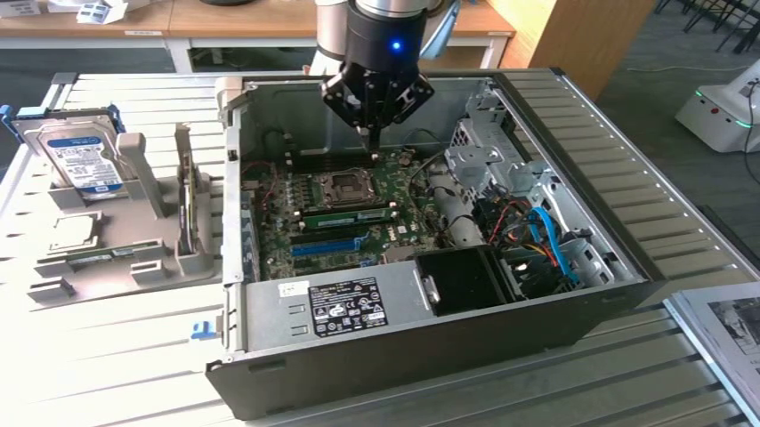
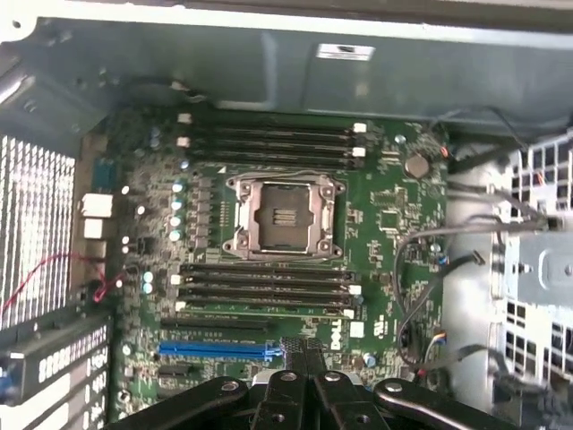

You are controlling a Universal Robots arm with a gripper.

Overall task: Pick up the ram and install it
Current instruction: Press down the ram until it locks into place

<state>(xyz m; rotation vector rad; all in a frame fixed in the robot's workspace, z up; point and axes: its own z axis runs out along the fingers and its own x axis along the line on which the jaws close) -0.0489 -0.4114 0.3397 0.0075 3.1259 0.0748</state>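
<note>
Ram [image 1: 347, 213] parallel to blue slot [image 1: 323, 245]

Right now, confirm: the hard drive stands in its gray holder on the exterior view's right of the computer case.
Wrong side: the hard drive stands in its gray holder on the exterior view's left of the computer case, as the exterior view shows.

You see a grey-silver arm [image 1: 386, 11] ending in a black wrist block with a small blue light glowing on its face. Below it your tool [image 1: 372, 142] is black: angular linkage bars spread out either side and taper to thin dark fingers. From the wrist camera, the black links [image 2: 304, 399] carry round silver screws at their joints.
</note>
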